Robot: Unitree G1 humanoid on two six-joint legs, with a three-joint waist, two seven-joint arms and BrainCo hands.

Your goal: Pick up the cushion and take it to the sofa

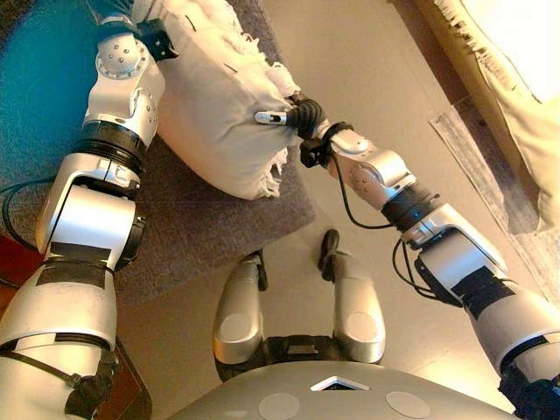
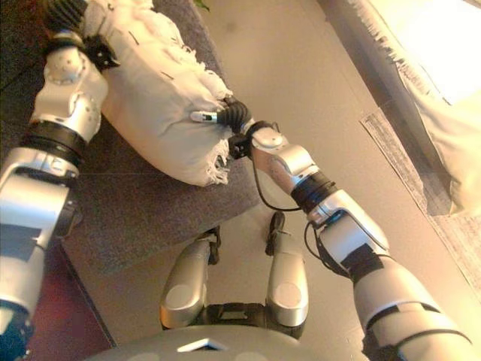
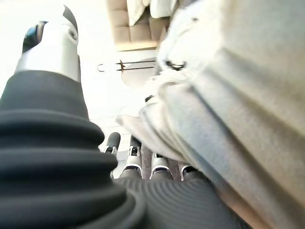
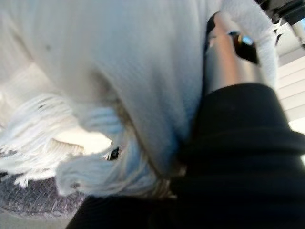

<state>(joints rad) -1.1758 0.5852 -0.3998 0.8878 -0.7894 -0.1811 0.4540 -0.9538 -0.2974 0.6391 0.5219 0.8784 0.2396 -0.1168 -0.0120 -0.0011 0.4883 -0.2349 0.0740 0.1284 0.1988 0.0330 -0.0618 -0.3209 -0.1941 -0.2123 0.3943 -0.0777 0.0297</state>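
Note:
A white cushion (image 1: pixel 210 114) with a fringed edge is held between my two hands over a grey seat (image 1: pixel 210 227). My right hand (image 1: pixel 302 116) grips its right side: the thumb (image 4: pixel 224 57) lies on the cloth, and the fingers are hidden under it. My left hand (image 3: pixel 135 155) is at the cushion's far left side, cut off by the top edge in the eye views. Its fingers run straight under the cushion and its thumb stands apart. I cannot tell whether the cushion touches the seat.
A beige sofa (image 1: pixel 525 114) with a fringed throw stands at the right. A pale striped mat (image 1: pixel 472 149) lies on the floor in front of it. Bare floor (image 1: pixel 367 61) lies between the grey seat and the sofa.

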